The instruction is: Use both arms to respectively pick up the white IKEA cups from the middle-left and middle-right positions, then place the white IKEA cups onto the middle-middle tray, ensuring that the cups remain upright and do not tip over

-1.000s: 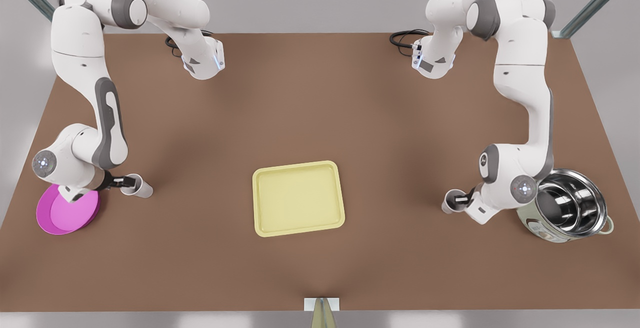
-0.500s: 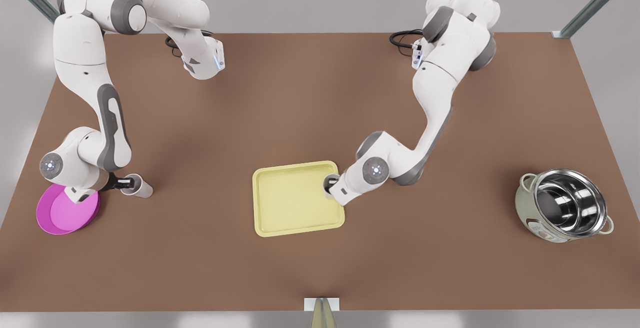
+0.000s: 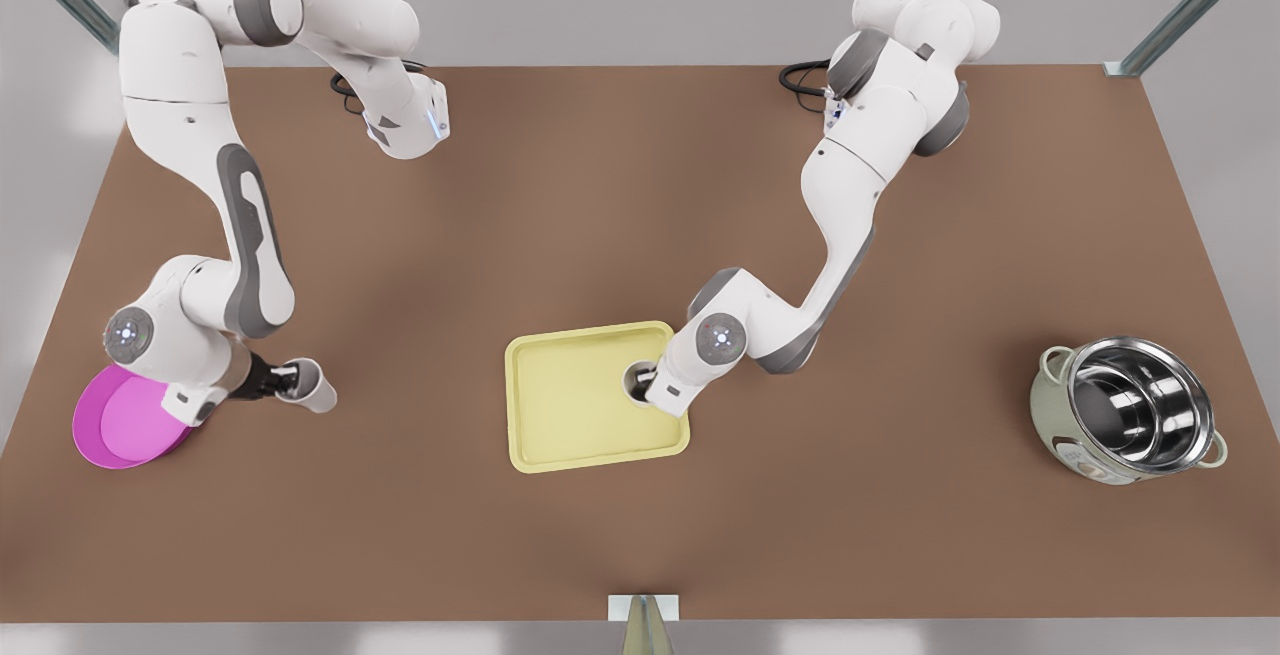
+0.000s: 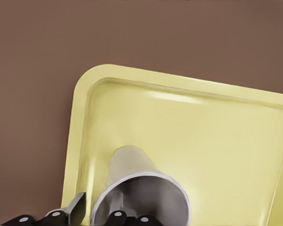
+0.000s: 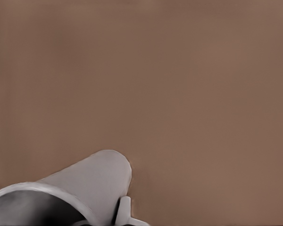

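White IKEA cups both sit pinched: left claw (image 3: 645, 382) holds one (image 3: 637, 381) over the tray (image 3: 560, 435), so lower it level; right claw (image 3: 281, 382) carries the other (image 3: 311, 385) above the tabletop (image 3: 600, 215).

1. The flat brown counter (image 3: 640, 235) looks matt and smooth, with no grain or gloss.
2. The pale yellow rectangular tray (image 3: 560, 415) (image 4: 226, 127) looks like smooth plastic with a soft sheen; faint highlights lie along its raised rim.
3. The small white tapered cup over the tray (image 3: 634, 379) (image 4: 132, 165) has a smooth, satin outer wall and a greyish inside.
4. The other small white tapered cup (image 3: 315, 387) (image 5: 92, 181) looks equally smooth and matt.
5. The large steel pot (image 3: 1135, 410) is polished metal, mirror-bright inside, with a duller pale outer wall.
6. The round magenta plate (image 3: 125, 425) looks like smooth, slightly glossy plastic.
7. The white arm shells (image 3: 190, 105) look like smooth, semi-gloss plastic with matt grey joint sections.
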Robot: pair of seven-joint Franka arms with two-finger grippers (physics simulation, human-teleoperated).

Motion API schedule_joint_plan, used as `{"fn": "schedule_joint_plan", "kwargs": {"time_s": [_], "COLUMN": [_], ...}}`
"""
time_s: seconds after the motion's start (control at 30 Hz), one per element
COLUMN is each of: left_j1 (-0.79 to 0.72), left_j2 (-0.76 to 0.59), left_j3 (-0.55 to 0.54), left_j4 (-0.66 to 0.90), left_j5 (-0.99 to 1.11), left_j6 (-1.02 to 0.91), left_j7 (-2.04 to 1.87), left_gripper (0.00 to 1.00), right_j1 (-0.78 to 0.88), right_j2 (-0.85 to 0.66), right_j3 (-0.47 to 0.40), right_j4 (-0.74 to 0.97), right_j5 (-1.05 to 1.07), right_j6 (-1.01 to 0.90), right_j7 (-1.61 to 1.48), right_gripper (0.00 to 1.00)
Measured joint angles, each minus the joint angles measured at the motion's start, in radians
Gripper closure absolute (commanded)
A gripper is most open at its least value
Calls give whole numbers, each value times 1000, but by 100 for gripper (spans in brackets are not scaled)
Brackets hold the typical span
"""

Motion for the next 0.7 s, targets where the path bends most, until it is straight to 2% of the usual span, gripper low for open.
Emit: {"fn": "schedule_joint_plan", "kwargs": {"time_s": [0.03, 0.17, 0.3, 0.37, 0.47, 0.53, 0.57, 0.63, 0.7], "left_j1": [0, 6, 30, 121, 320, 377, 356, 287, 253], "left_j2": [-2, -36, -107, -174, -293, -334, -413, -629, -700], "left_j3": [0, -2, -6, -26, -34, -32, 38, 175, 217], "left_j4": [0, 0, 48, 119, 145, 174, 119, -106, -172], "left_j5": [1, 3, 15, 14, 31, 69, 79, 69, 54], "left_j6": [2, -12, -121, -258, -486, -616, -667, -714, -745], "left_j7": [-13, -54, -96, -102, -55, -6, 32, 116, 191], "left_gripper": [0, 0, 0, 0, 0, 0, 0, 0, 0], "right_j1": [30, 223, 376, 426, 487, 502, 504, 506, 507], "right_j2": [-3, 25, 60, 69, 94, 123, 132, 162, 205], "right_j3": [17, 39, 41, 41, 41, 41, 41, 40, 40], "right_j4": [13, 58, 113, 128, 152, 178, 189, 225, 270], "right_j5": [0, 38, 80, 90, 97, 99, 100, 101, 103], "right_j6": [-19, -70, -88, -83, -62, -53, -50, -44, -40], "right_j7": [-3, 2, 41, 70, 124, 164, 182, 219, 254], "right_gripper": [79, 79, 79, 79, 79, 79, 79, 79, 79]}}
